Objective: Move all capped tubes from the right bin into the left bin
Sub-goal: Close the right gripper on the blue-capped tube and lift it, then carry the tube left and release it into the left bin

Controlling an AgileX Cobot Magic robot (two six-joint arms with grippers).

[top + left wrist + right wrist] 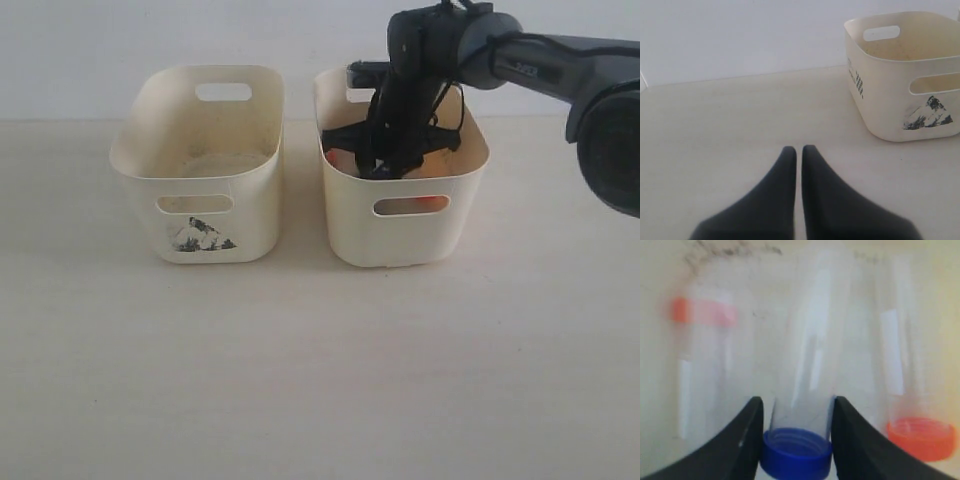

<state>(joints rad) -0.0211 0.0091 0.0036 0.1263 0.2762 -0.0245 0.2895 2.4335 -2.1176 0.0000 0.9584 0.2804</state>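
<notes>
My right gripper (385, 165) reaches down inside the right bin (405, 238), the cream tub with a plain front. In the right wrist view its black fingers (750, 425) press on both sides of a clear tube with a blue cap (802, 390), so the right gripper (796, 407) is shut on it. An orange-capped tube (922, 437) lies beside it, and another orange-capped tube (695, 312) further off. The left bin (200, 215) with the black-grey smudge stands to the left; I see no tubes in it. My left gripper (799, 150) is shut and holds nothing, over the table short of the left bin (890, 95).
The two tubs stand side by side on a pale table (300, 380) with a narrow gap between them. Orange caps (430, 203) show through the right bin's front slot. The right arm (540, 70) comes in from the upper right.
</notes>
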